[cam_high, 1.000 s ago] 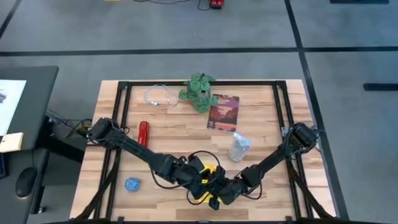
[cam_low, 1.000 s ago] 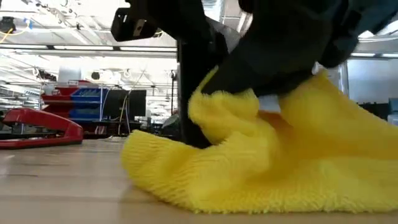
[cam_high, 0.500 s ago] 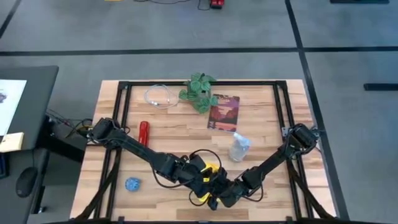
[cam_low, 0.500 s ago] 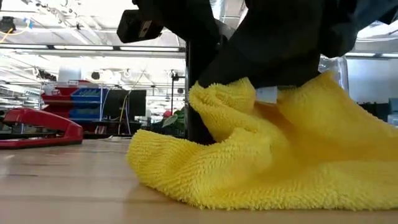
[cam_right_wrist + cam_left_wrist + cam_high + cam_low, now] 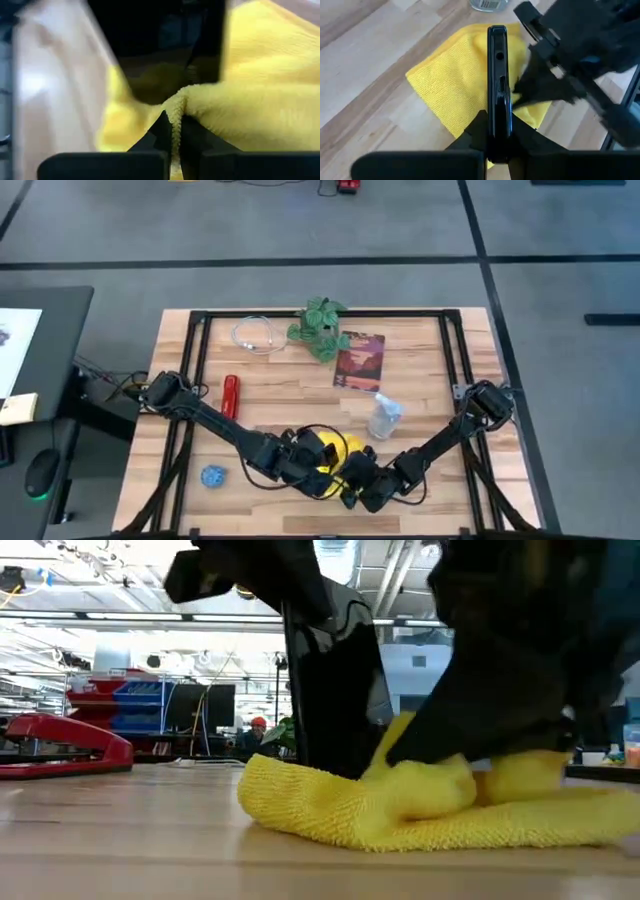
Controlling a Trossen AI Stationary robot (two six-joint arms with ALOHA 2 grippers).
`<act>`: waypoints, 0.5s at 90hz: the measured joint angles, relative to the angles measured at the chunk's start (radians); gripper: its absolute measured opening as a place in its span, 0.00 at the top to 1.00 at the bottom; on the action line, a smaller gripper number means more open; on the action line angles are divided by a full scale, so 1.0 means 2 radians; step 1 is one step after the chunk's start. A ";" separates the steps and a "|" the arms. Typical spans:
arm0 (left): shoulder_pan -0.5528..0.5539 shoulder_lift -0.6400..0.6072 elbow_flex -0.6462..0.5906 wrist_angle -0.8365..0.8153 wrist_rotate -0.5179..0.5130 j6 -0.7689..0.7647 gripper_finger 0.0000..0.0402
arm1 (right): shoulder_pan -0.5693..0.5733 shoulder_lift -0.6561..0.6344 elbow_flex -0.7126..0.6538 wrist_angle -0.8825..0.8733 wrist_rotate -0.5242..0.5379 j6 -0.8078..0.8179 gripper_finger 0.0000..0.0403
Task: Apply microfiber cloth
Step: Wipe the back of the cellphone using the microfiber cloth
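A: Where is the bright yellow, roughly square microfiber cloth (image 5: 343, 450)?

B: Bunched on the light wooden slatted table (image 5: 420, 360), near the front edge at the middle, under both arms.

A: And the left gripper (image 5: 496, 131)?

B: Clamped narrowly on a slim black smartphone (image 5: 497, 80), stood on edge over the cloth.

A: The right gripper (image 5: 173, 131)?

B: Pinched tight on a raised fold of the cloth, right beside the phone; pressed low onto the fabric in the low view (image 5: 470, 790).

A: Anything readable?

B: Not really. Printing on the dark red rectangular book (image 5: 358, 361) at the far centre too small to read; likewise the label on the clear plastic bottle (image 5: 383, 415) just right of centre.

A: What else on the table?

B: Red stapler (image 5: 230, 395) at the left, small blue ball-like object (image 5: 211, 475) near left, coiled white cable (image 5: 257, 334) at far left, green leafy plant (image 5: 321, 326) beside the book.
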 joint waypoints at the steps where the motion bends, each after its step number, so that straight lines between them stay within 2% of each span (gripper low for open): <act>1: -0.001 0.000 0.000 0.000 0.000 -0.002 0.97 | 0.001 0.000 0.000 0.008 -0.002 -0.005 1.00; 10: -0.005 0.000 0.000 0.000 -0.008 -0.015 0.97 | 0.005 0.000 0.000 0.079 -0.007 -0.042 1.00; 31: -0.006 -0.001 0.000 0.009 -0.016 -0.017 0.97 | -0.026 0.000 0.000 0.163 -0.005 -0.092 1.00; 45: -0.007 -0.002 -0.001 0.026 -0.021 0.013 0.97 | -0.051 0.000 0.000 0.174 -0.011 -0.100 1.00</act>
